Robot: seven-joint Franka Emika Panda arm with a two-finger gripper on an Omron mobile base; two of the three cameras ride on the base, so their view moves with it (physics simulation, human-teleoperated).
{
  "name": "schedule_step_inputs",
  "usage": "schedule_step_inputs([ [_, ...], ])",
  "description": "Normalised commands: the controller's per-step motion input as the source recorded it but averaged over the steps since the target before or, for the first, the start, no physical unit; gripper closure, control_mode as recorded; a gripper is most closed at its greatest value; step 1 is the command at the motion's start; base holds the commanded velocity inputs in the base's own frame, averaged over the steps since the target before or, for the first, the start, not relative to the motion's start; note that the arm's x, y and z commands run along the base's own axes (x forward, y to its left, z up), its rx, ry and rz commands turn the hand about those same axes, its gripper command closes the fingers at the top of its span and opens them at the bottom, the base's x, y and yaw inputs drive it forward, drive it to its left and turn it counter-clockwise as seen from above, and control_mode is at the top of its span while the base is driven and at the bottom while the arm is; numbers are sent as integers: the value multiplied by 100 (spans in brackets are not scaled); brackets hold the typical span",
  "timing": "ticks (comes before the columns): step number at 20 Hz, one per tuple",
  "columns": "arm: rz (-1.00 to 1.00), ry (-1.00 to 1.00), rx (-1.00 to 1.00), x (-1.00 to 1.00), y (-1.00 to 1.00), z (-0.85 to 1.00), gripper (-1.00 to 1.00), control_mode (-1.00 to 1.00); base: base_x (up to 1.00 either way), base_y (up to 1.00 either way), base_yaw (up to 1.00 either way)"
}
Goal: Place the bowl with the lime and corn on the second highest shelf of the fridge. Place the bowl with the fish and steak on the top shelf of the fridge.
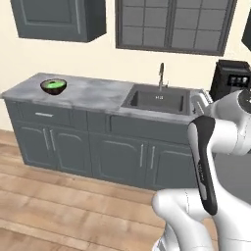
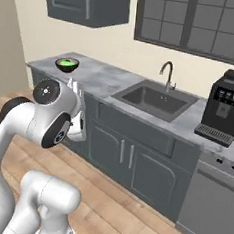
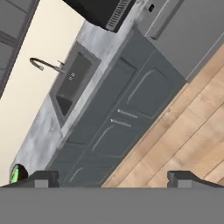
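A dark bowl (image 1: 53,86) with bright green contents stands at the far left end of the grey counter (image 1: 93,94); I take it for the bowl with the lime and corn, though I cannot tell the two pieces apart. The same bowl (image 2: 67,64) shows in the right base view, and as a sliver at the lower left of the hand view (image 3: 17,173). My gripper (image 3: 113,178) is open with nothing between its fingers. It hangs well short of the counter, facing the cabinet fronts and floor. The fridge, its shelves and the bowl with the fish and steak are out of view.
A sink (image 1: 157,99) with a faucet (image 1: 161,76) is set in the counter right of the bowl. A black coffee machine (image 2: 225,106) stands at the counter's right end, above a dishwasher (image 2: 217,198). A wall cabinet (image 1: 59,19) hangs over the bowl. Wooden floor (image 1: 59,206) lies in front.
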Motion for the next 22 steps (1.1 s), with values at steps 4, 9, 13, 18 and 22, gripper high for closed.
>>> schedule_step_inputs([
  [4, 0, 0, 0, 0, 0, 0, -100, 100, 100, 99, -36],
  [9, 0, 0, 0, 0, 0, 0, -100, 100, 100, 100, -44],
  [13, 0, 0, 0, 0, 0, 0, -100, 100, 100, 100, -45],
  [18, 0, 0, 0, 0, 0, 0, -100, 100, 81, 100, -26],
  [22, 0, 0, 0, 0, 0, 0, -100, 100, 55, 100, -15],
])
